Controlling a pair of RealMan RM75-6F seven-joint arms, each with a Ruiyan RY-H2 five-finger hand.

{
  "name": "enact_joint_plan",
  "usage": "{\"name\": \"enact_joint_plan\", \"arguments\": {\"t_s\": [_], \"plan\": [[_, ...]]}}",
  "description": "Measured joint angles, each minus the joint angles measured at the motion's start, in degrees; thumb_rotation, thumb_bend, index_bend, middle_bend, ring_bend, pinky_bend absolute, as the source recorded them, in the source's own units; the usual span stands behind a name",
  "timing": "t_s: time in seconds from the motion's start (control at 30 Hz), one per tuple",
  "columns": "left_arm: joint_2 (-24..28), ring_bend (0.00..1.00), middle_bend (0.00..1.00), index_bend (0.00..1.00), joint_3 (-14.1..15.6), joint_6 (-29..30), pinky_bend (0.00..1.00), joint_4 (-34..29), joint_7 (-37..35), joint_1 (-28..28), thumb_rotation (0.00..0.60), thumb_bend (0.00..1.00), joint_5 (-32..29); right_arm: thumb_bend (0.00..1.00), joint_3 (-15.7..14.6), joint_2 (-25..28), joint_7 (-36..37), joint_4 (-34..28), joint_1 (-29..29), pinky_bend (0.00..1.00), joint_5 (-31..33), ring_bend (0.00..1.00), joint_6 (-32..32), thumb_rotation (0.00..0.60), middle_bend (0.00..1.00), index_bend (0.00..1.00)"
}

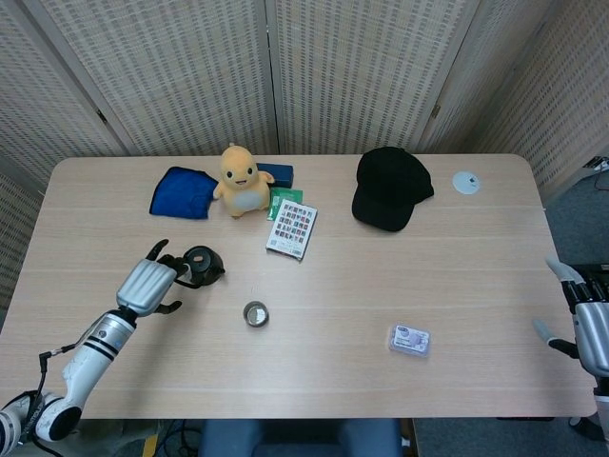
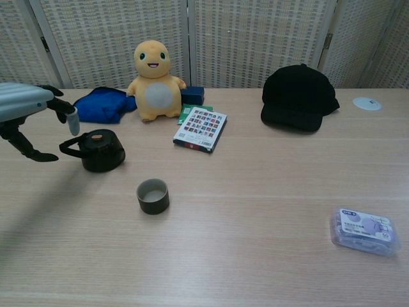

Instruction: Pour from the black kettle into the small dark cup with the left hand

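Note:
The black kettle stands upright on the table, its handle pointing left toward my left hand. That hand hovers open just left of the handle, fingers spread, holding nothing. The small dark cup sits empty in front and to the right of the kettle. My right hand hangs open beyond the table's right edge, seen only in the head view.
A yellow plush toy, blue cloth, a patterned card pack, black cap and white disc lie along the back. A small plastic box lies front right.

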Motion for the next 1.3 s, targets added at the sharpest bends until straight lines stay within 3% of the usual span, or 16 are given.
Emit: {"name": "enact_joint_plan", "arguments": {"t_s": [0.67,1.3], "plan": [[-4.58,0.29,0.32,0.37,0.6,-2.78,0.0,4.86,3.46,-2.68,0.6,0.22,-4.0,0.2,-0.06,-0.4,1.34,1.6,-0.47,0.18,1.05,0.14,-0.43,0.6,0.2,0.11],[-5.61,0.35,0.41,0.39,1.46,-2.28,0.0,6.15,3.22,-3.19,0.6,0.22,-4.51,0.2,-0.03,-0.47,1.77,1.81,-0.82,0.18,1.13,0.14,-0.25,0.6,0.2,0.11]]}}
